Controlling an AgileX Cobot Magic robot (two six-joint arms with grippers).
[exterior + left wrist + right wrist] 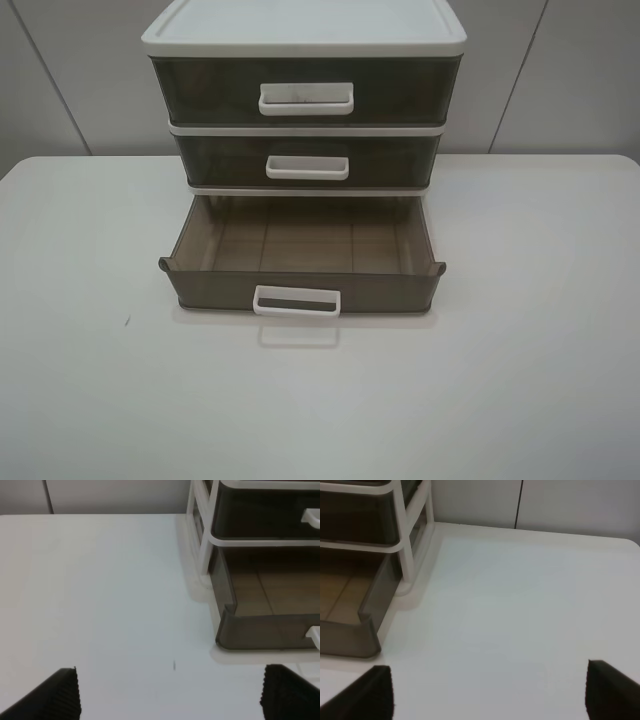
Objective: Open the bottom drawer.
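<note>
Bottom drawer (300,262), wide shallow smoky-brown translucent plastic tray with a white rectangular loop handle (296,301): pulled well out from the lowest tier of the white-framed three-drawer cabinet (304,40), interior bare, long axis running side to side across the white tabletop (90,360). Judged already open, little or nothing left to pull. Above it, middle drawer (305,160) and taller top drawer (305,90), both shut flush.

Left claw (170,692): spread wide, grasping nothing, parked over bare tabletop; drawer's front corner ahead and off to the inner side, well apart. Right claw (490,692): likewise released and empty, drawer's other front corner ahead and inward. Neither clearly nearer the handle, which sits midway between them; any further tug probably means reaching inward to centre and pulling straight toward the robot.
</note>
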